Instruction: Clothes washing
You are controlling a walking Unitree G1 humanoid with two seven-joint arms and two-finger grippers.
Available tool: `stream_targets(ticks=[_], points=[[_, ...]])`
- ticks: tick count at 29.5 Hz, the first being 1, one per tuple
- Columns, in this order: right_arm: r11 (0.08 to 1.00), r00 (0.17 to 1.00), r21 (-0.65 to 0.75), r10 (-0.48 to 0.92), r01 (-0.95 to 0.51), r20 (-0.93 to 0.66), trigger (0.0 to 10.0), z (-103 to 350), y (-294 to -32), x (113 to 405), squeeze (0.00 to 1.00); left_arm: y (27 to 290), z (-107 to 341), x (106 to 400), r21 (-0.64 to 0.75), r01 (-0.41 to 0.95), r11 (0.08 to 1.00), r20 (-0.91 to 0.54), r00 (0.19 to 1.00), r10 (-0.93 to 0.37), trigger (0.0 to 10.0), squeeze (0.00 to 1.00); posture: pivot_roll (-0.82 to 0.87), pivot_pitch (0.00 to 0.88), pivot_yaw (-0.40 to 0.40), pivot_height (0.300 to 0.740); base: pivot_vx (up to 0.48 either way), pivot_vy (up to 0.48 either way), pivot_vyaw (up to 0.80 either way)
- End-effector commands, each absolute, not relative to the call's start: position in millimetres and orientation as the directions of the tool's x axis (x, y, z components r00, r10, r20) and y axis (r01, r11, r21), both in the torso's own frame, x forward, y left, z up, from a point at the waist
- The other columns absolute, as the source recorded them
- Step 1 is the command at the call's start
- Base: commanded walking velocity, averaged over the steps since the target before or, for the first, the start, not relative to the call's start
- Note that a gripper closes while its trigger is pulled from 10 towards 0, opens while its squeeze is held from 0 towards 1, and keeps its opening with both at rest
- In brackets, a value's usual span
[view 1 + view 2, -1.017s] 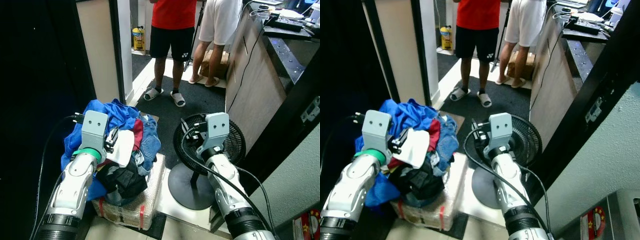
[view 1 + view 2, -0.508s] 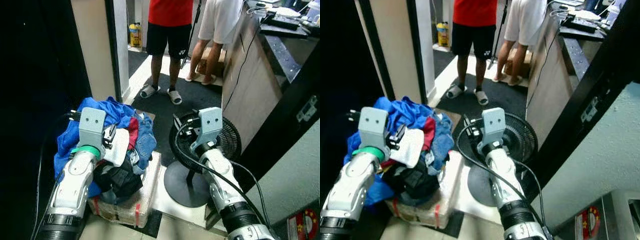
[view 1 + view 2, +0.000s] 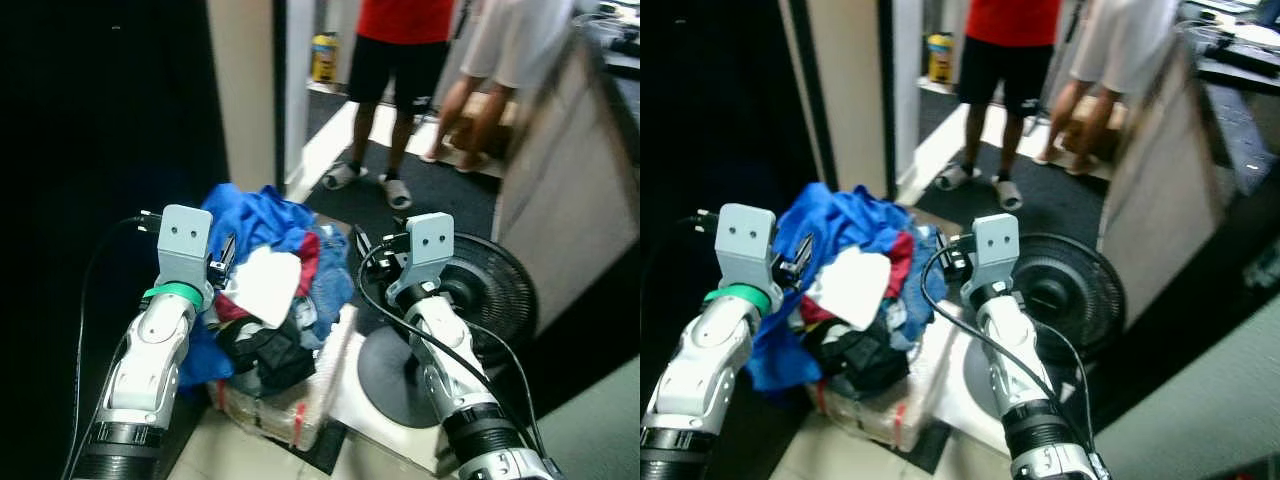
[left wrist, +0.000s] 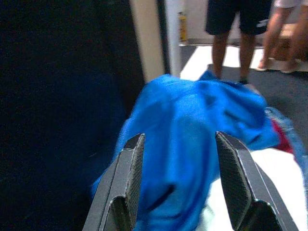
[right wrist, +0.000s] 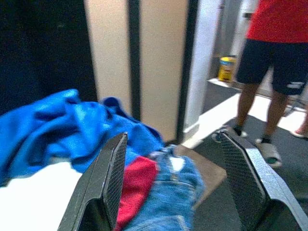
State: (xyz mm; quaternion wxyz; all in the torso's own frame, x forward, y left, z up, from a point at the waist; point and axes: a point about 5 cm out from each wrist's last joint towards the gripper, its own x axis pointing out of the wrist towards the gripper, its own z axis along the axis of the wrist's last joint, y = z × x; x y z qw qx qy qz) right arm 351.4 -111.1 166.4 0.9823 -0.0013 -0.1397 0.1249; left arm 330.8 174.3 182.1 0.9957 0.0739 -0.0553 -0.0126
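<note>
We see the heap of blue, white, red and dark clothes point(image 3: 265, 300) just beside our wide-open left gripper point(image 4: 175, 187), nearer than our wide-open right gripper point(image 5: 180, 183).

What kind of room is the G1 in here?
Probably a lived-in home or workshop corridor by a doorway, not a laundry room. A clothes pile sits on a wrapped box on the floor, a floor fan stands beside it, and two people stand ahead.

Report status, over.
Both grippers open, empty: left over the clothes pile, right beside it. Fan at right, two people ahead.
</note>
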Motion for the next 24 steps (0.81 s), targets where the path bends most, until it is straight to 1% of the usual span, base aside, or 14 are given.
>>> stream_targets(ticks=[1,24], points=[[0.969,0.930,-0.034,0.244,-0.245,0.273,10.0,165.0,-111.3,349.8,0.00,172.8,179.3,330.3,0.148,0.026,0.989,0.102,0.994,-0.041,10.0,0.00,0.10,0.057,-0.014,0.740,0.000,0.000,0.80],[0.965,0.927,-0.033,0.260,-0.261,0.272,10.0,163.8,-111.0,349.1,0.00,172.2,177.4,332.0,0.145,0.036,0.989,0.095,0.994,-0.050,10.0,0.00,0.09,0.044,-0.010,0.740,0.000,0.000,0.80]])
